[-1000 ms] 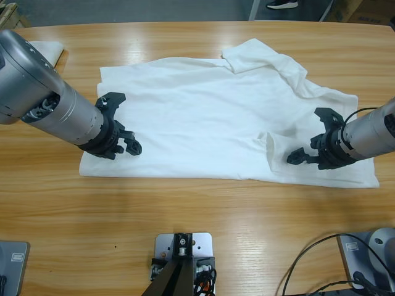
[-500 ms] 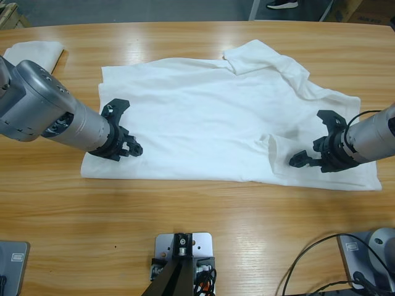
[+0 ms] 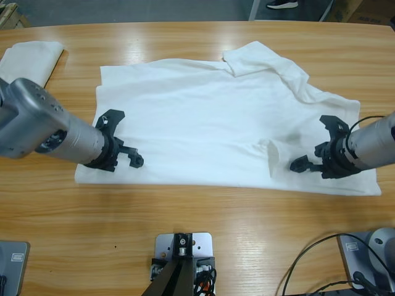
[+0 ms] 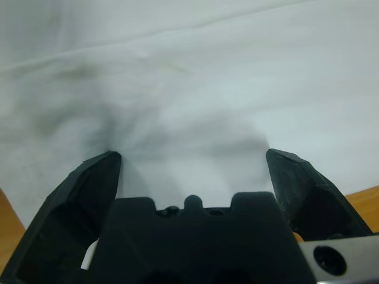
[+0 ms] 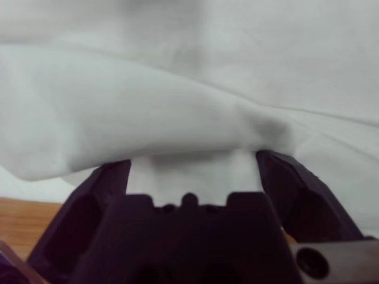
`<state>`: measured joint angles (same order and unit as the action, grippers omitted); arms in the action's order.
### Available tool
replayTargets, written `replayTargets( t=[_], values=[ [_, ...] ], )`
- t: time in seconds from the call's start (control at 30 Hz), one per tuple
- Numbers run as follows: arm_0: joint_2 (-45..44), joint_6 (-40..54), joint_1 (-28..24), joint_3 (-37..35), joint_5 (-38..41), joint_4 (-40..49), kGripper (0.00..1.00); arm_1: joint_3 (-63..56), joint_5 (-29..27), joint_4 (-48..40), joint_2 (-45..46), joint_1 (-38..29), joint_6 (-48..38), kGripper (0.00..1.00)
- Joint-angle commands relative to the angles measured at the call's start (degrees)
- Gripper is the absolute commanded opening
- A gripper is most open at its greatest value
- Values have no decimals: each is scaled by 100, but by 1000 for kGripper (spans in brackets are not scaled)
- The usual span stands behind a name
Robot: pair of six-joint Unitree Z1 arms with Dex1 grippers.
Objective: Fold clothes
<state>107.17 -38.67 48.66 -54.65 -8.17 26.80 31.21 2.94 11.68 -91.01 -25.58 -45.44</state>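
A large white T-shirt (image 3: 210,120) lies spread across the table, with one sleeve bunched at the far right and a small crease near its front hem. My left gripper (image 3: 125,139) rests on the shirt's left front corner. Its jaws stand wide open, and in the left wrist view the gripper (image 4: 192,155) has smooth fabric (image 4: 195,89) filling the gap. My right gripper (image 3: 315,143) sits on the shirt's right front part, also open. In the right wrist view that gripper (image 5: 192,161) has a raised fold of cloth (image 5: 148,118) lying across its open jaws.
A second white cloth (image 3: 31,54) lies folded at the far left corner of the wooden table (image 3: 203,222). Black cables (image 3: 321,259) run along the front right. A shoe (image 3: 282,4) shows on the floor beyond the far edge.
Both grippers have slid toward the table's front edge. The shirt's near hem and left front corner have shifted with them.
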Motion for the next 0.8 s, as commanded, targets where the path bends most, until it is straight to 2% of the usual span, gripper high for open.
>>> replayTargets(
  t=[0.03,0.23,0.4,0.47,0.57,0.63,0.7,0.77,0.8],
  values=[
    [194,-793,819,780,87,9,946,-410,-232,388,282,-840,-839,867],
    [-82,-907,831,1100,84,27,945,-298,-225,1119,685,-1288,-1329,873],
    [-354,-1021,836,1316,87,101,945,-82,-283,1620,1207,-1362,-1422,902],
    [-576,-1028,831,1276,79,137,948,314,-496,2028,1596,-1362,-1236,908],
    [-1145,-1018,831,984,26,435,962,1240,-775,2533,1833,-1353,-251,938],
    [-1437,-1100,673,668,-115,797,964,1754,-684,2410,1733,-849,817,964],
    [-1453,-1178,390,404,-120,1120,964,2427,-218,2323,1300,142,1884,961],
    [-1478,-1211,258,298,-115,1245,972,3288,360,2322,457,1209,2377,952],
    [-1488,-1227,217,286,-118,1247,996,3670,536,2322,50,1533,2589,931]
  ],
)
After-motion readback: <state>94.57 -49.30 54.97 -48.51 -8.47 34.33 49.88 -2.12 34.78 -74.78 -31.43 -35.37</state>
